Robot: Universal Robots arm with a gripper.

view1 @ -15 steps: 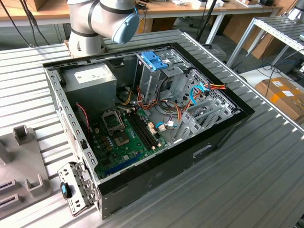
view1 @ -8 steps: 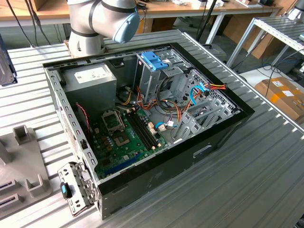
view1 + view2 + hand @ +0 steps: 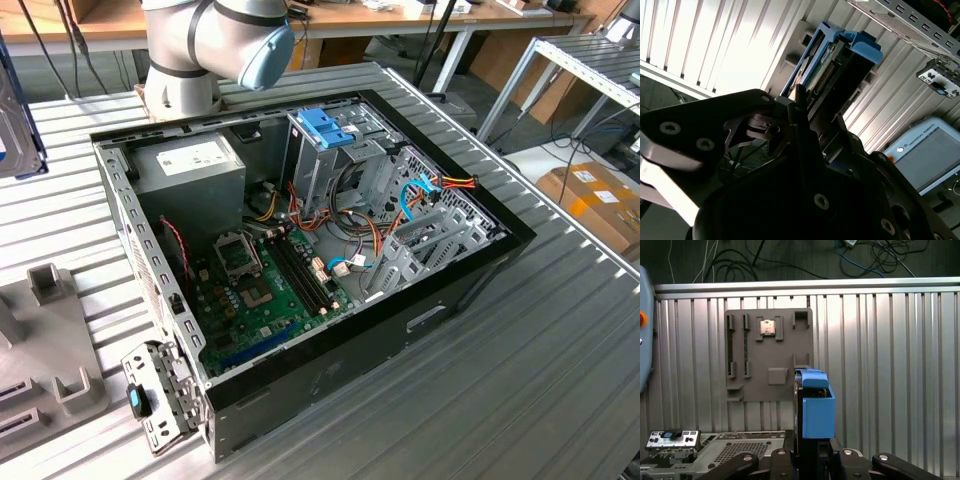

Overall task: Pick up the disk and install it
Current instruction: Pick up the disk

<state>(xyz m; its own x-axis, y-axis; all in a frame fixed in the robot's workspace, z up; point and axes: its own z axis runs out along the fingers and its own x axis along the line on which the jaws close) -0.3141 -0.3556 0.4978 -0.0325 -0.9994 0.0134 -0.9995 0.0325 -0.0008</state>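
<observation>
Pincer (image 3: pixel 812 452): clenched on the disk, with a black finger (image 3: pixel 799 102) on either flat side.
Disk (image 3: pixel 815 405): held on edge, sticking out past the fingertips. Light-blue side rails and the connector row show in the second wrist view (image 3: pixel 837 67).
Arm pose: wrist points down at the bench, so the first wrist view looks straight onto it. Shoulder joint (image 3: pixel 215 40) with blue cap sits behind the case in the exterior view.
Below disk: grey fixture plate (image 3: pixel 765 355) with slots and a small square chip (image 3: pixel 768 327). The disk lines up with the plate's edge; can't tell if it touches anything.
Bench (image 3: pixel 890 365): ribbed metal, carries the plate and the case.
Pendant (image 3: pixel 925 150): lies on the bench, well apart from the disk.
Case (image 3: pixel 470 270): open, lying on its side.
Inside case: motherboard (image 3: pixel 260 290), grey power-supply box (image 3: pixel 190 165) at the far corner, blue latch piece (image 3: pixel 325 125) on top of the drive cage.
</observation>
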